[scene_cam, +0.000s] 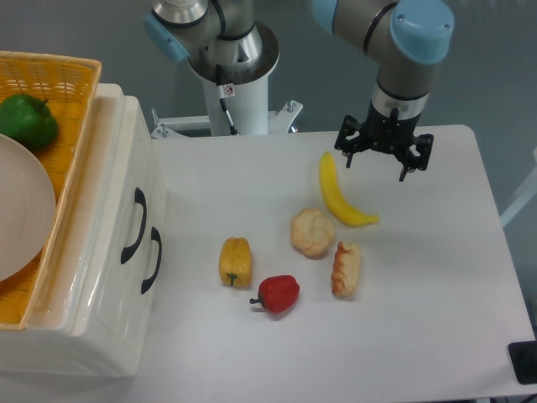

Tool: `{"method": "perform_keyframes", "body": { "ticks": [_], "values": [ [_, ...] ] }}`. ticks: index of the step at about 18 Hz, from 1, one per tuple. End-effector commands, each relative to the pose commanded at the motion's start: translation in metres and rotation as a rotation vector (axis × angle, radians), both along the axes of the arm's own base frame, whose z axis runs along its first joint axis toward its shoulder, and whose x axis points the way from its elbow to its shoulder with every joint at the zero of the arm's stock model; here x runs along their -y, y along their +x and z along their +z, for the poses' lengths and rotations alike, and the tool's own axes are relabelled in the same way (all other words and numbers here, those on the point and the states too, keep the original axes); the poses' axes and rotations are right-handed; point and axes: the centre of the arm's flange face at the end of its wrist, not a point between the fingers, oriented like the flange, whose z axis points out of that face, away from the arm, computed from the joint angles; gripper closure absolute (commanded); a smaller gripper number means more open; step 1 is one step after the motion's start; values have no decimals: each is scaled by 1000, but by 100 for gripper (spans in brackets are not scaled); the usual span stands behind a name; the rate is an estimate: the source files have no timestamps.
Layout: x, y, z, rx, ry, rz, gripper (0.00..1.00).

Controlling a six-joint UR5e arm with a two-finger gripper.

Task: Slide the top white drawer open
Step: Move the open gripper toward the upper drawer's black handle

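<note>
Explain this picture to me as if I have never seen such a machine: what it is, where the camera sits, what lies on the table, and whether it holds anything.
This is a jointed robot arm with a gripper at its tip; the jaws stand open and hold nothing. One fixed camera looks down on the white table from the front.

On the table lie a banana, a bread roll, a hot dog, a yellow pepper and a red pepper.

At the left stands a cream-white cabinet. The top white drawer is closed; its black handle is far from the gripper. On top sits a yellow wicker basket holding a plate and a green pepper.
</note>
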Motion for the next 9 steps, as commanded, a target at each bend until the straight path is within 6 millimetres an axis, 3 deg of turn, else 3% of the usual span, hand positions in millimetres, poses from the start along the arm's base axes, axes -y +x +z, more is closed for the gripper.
{"method": "perform_keyframes", "body": {
  "ticks": [9],
  "values": [
    [-54,37,0,82,81,239,0]
  ]
}}
